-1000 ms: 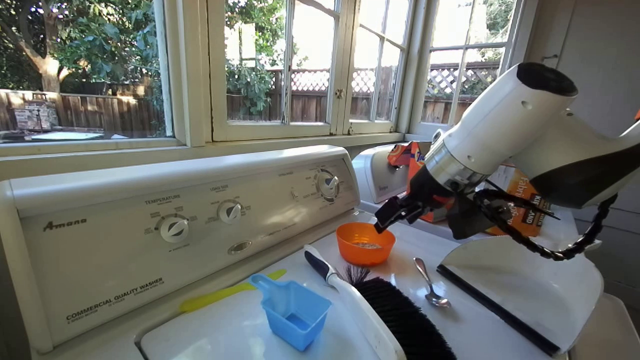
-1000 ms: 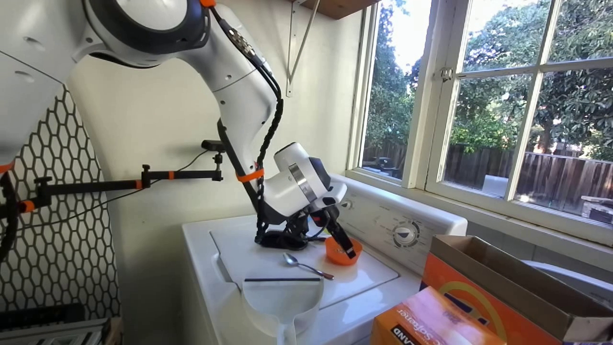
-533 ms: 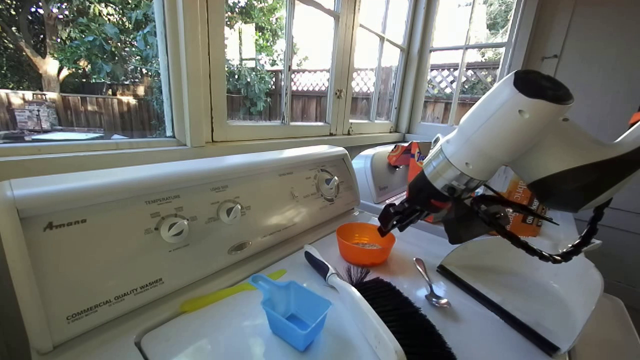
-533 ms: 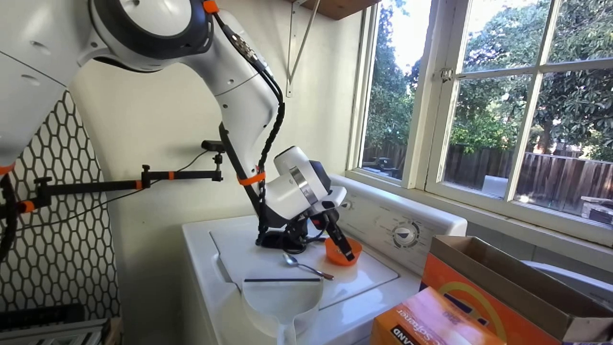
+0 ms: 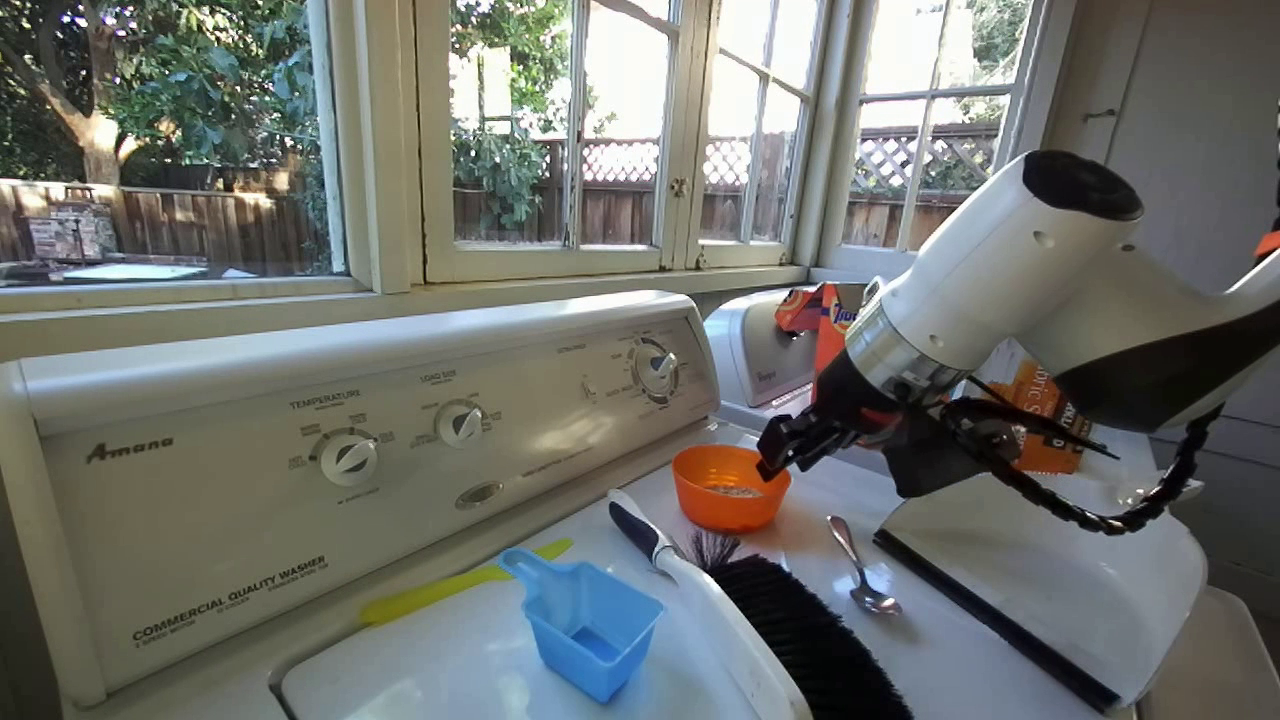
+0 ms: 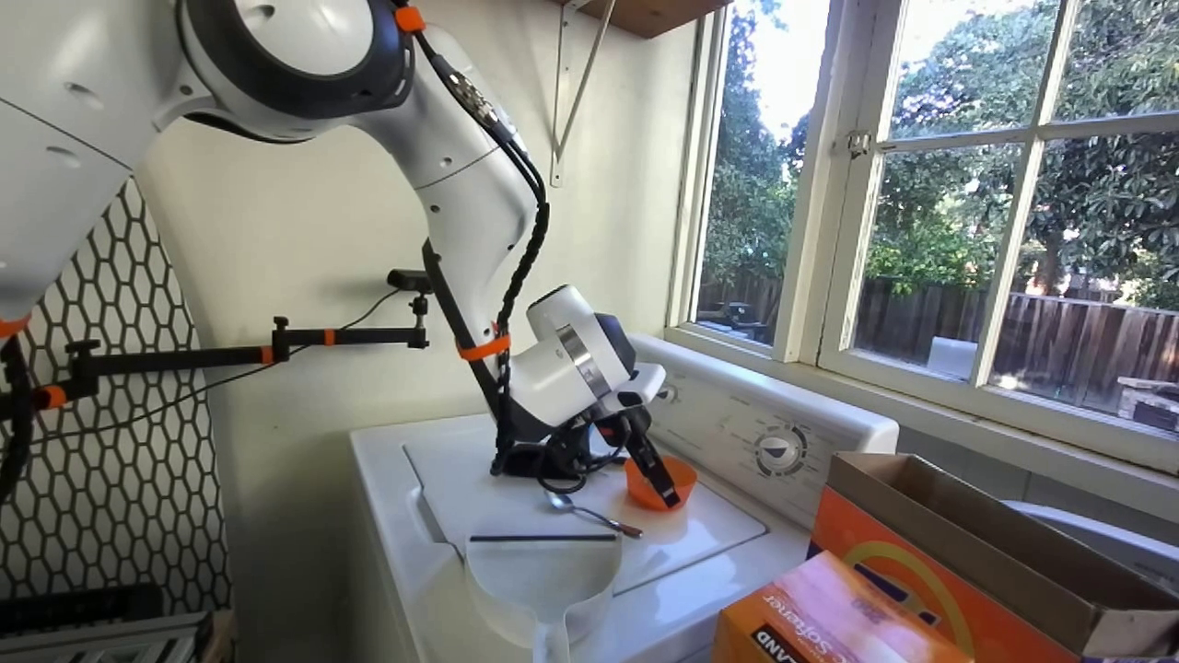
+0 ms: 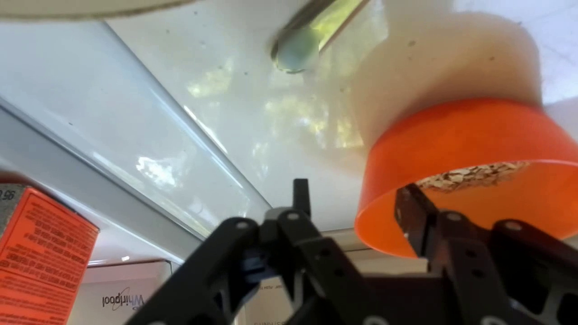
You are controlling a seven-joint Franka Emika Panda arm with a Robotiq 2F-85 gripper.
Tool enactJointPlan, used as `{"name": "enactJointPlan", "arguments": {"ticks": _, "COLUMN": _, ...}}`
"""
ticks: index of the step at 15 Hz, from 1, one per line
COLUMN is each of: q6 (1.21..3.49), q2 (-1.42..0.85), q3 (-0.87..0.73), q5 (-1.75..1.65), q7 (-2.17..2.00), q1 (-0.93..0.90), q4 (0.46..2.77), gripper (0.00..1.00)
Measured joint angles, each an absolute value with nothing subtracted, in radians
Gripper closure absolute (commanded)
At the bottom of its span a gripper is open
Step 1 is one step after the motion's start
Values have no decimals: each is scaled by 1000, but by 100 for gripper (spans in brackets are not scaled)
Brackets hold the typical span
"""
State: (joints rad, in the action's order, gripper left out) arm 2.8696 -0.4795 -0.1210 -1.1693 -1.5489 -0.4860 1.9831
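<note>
Gripper (image 7: 356, 203) has fingers apart, not clamped on anything. It's at the orange bowl (image 5: 730, 510): wrist view shows one fingertip overlapping the bowl's mouth, the other outside the rim; can't tell about contact. Bowl's upright on glossy white washer lid (image 6: 682, 545), dry flakes (image 7: 469, 176) inside; lid shows glare and small specks (image 7: 411, 44). Spoon (image 5: 862, 578) near bowl, then white dustpan (image 5: 1060, 570), dark lip toward spoon. Black-bristled brush (image 5: 815, 640) between spoon and blue scoop (image 5: 595, 625). Dial panel (image 5: 400, 430) along the back; Whirlpool machine (image 5: 740, 350) next to washer, softener box (image 6: 829, 612) and open-topped orange carton (image 6: 930, 569) by it. Room: paned windows (image 5: 615, 150), fence (image 5: 250, 220) and trees (image 5: 220, 90) outside, cream wall (image 6: 304, 230), bracketed wood shelf (image 6: 640, 14).
</note>
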Motion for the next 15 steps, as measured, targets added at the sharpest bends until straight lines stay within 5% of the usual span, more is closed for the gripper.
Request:
{"name": "enactJointPlan", "arguments": {"ticks": 3, "q6": 2870, "q2": -481, "q3": -121, "q5": -1169, "q7": -1551, "q1": -486, "q4": 1983, "gripper": 99}}
{"name": "enactJointPlan", "arguments": {"ticks": 15, "q6": 2870, "q2": -469, "q3": -146, "q5": -1208, "q7": -1567, "q1": -486, "q4": 1965, "gripper": 99}}
